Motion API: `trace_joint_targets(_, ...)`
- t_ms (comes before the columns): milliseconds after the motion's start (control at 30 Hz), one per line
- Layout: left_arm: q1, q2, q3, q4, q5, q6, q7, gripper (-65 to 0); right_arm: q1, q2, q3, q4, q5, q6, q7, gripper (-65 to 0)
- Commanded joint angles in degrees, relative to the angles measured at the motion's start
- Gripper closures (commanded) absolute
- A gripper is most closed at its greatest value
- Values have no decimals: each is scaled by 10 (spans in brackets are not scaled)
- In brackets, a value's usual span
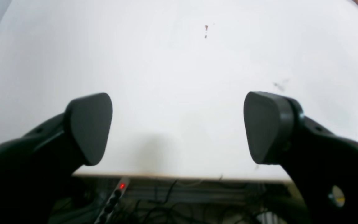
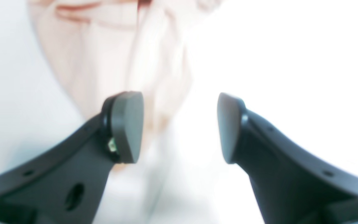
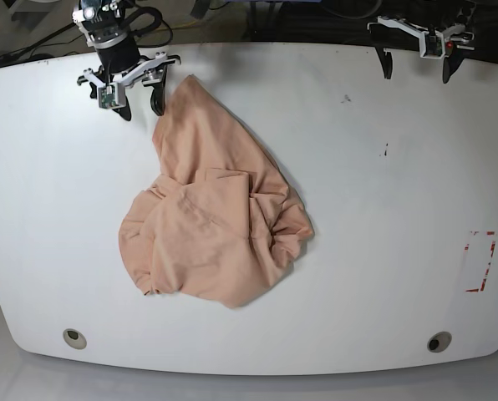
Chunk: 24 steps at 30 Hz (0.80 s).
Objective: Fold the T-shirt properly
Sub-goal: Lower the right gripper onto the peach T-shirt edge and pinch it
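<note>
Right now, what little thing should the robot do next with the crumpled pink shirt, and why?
Probably bring the right pincer down to pinch the nearest edge of the T-shirt. It is open and beside the shirt's top tip, holding nothing. The shirt lies in a bunched heap on the table, so it likely needs spreading before any fold.

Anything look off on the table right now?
The T-shirt lies in a crumpled heap left of centre in the base view, layers bunched, one end trailing up toward the right gripper. Nothing holds it. The table has small dark specks and red marks near its right edge.
</note>
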Motion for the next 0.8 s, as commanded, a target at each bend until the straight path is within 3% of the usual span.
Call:
trace_joint_targets(0, -4, -3, 0, 9, 2, 0, -17, -650, 27, 32, -14, 10, 8, 2, -16, -365)
trace_joint_targets(200, -11, -3, 2, 3, 3, 0, -17, -650, 129, 93, -76, 8, 12, 2, -95, -365)
trace_joint_targets(333, -11, -3, 1, 3, 3, 0, -17, -650, 204, 111, -107, -13, 13, 2, -141, -365)
trace_joint_targets(500, -11, -3, 0, 2, 4, 0, -17, -650, 283, 97, -107, -61, 13, 11, -193, -366)
trace_joint_targets(767, -11, -3, 1, 2, 4, 0, -17, -650, 403, 45, -27, -194, 13, 84, -255, -368)
